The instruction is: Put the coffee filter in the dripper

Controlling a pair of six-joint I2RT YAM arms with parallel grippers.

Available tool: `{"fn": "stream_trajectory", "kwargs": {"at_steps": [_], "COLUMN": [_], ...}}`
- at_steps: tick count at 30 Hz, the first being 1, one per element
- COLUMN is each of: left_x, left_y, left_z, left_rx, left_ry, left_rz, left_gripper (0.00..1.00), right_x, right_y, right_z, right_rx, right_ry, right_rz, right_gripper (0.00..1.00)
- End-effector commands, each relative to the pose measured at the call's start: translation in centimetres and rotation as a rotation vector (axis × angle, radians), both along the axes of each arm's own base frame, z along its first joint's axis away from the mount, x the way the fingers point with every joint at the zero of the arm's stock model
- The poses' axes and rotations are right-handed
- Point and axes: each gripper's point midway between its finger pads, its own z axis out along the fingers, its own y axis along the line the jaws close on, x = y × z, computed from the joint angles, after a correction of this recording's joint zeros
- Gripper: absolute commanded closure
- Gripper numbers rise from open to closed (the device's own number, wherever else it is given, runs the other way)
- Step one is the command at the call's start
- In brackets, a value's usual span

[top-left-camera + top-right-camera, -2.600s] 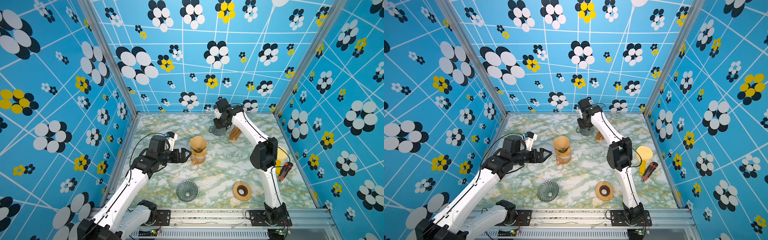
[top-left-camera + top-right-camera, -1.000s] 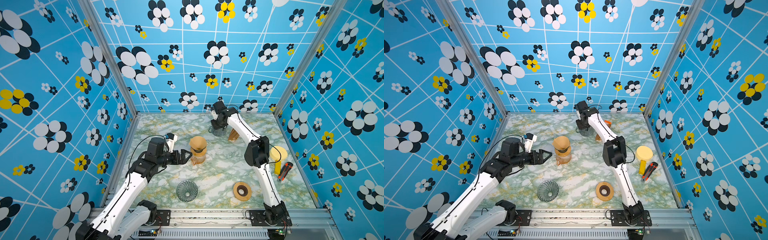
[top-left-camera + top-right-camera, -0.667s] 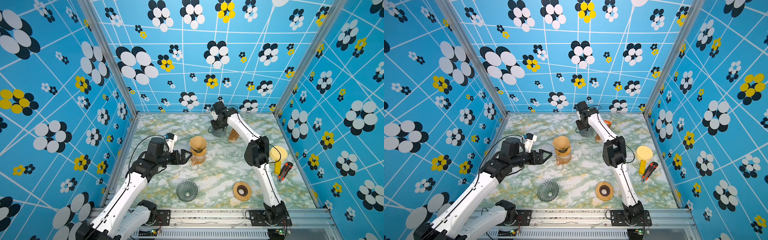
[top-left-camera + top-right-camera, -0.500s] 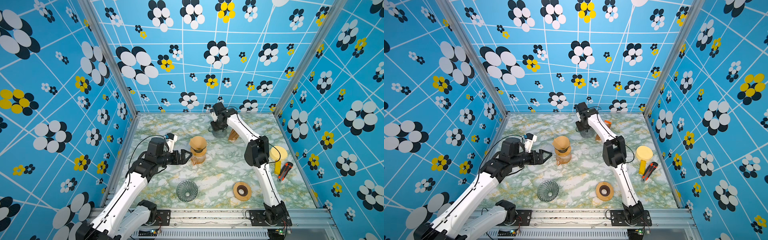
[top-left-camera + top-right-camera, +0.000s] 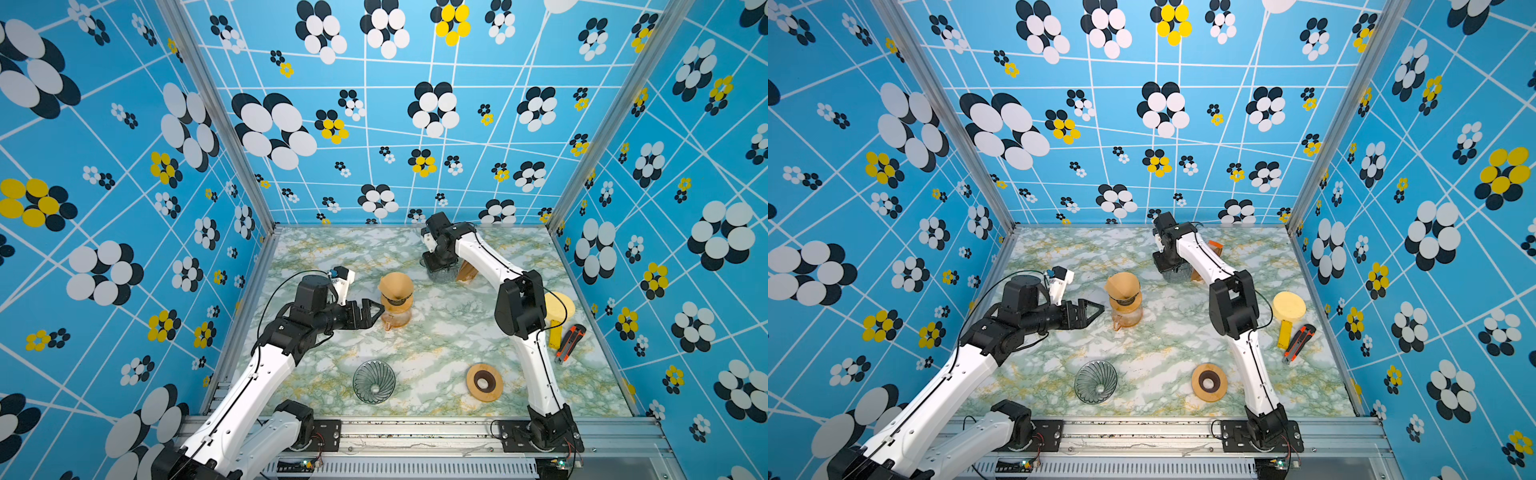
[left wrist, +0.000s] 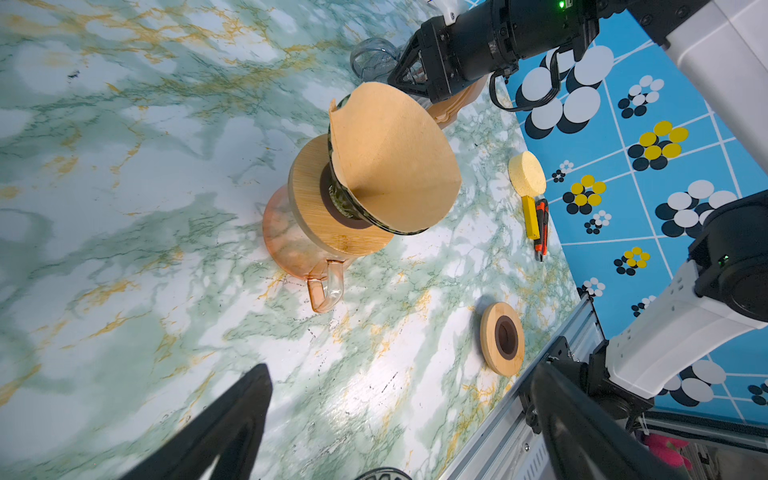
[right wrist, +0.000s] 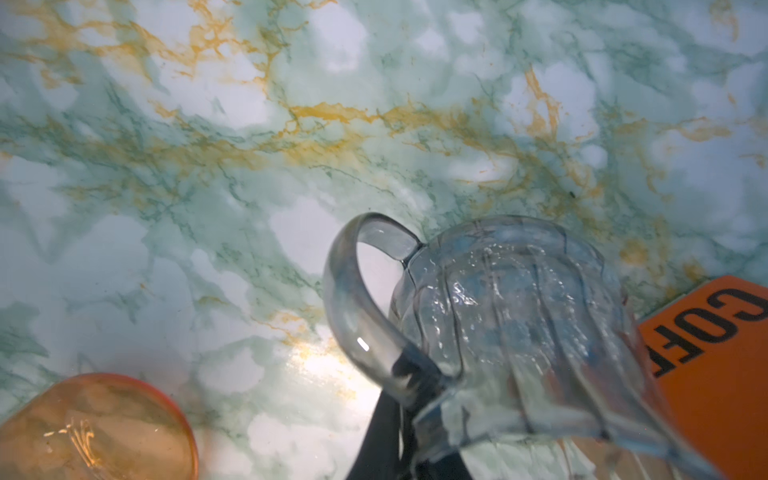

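Note:
A brown paper coffee filter sits as an open cone in the dark dripper. The dripper rests on a wooden collar atop the orange glass carafe. My left gripper is open, just left of the carafe, with nothing between its fingers. At the back, my right gripper is shut on the rim of a clear glass jug, next to its handle.
An orange filter box stands just right of the clear jug. A ribbed glass dripper and a wooden ring lie near the front rail. A yellow scoop and a box cutter lie by the right wall.
My right gripper has shifted slightly left and down onto the clear glass jug and closed on its rim. The left arm has barely moved.

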Motion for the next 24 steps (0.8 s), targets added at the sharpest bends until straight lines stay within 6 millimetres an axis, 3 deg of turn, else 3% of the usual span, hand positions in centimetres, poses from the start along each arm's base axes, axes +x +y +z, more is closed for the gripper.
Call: {"fn": "stream_trajectory", "kwargs": {"at_steps": [1,6,7,9,21,24], "left_x": [0.0,0.0,0.0,0.0,0.0,0.0], "left_y": [-0.1,-0.1,-0.1,-0.1,-0.3,-0.3], "left_z": [0.5,0.7,0.7,0.7,1.2,1.3], "left_rx": [-0.01,-0.013,-0.013,-0.014,-0.029,-0.034], "left_ry": [-0.012,-0.016,-0.016,-0.018,-0.031,-0.03], "left_rz": [-0.003,-0.002,-0.001,-0.001,0.001,0.001], "left_gripper": [0.01,0.01,0.01,0.01,0.01,0.01], "right_x": [-0.9,-2.7,-3.2,-4.2,-11.6,-13.9], "right_y": [0.5,0.5,0.4,0.5,-0.8,-1.3], "right_z": [3.0,3.5,4.8,4.9,4.2,3.2], "right_rx": [0.051,0.093,0.11,0.12,0.082,0.087], "right_ry": [-0.033,-0.013,-0.029,-0.02,0.046,0.086], "right_rz": [0.003,0.002,0.007,0.014,0.032,0.032], "right_gripper": [0.9,0.9,0.9,0.91,0.91,0.91]}}
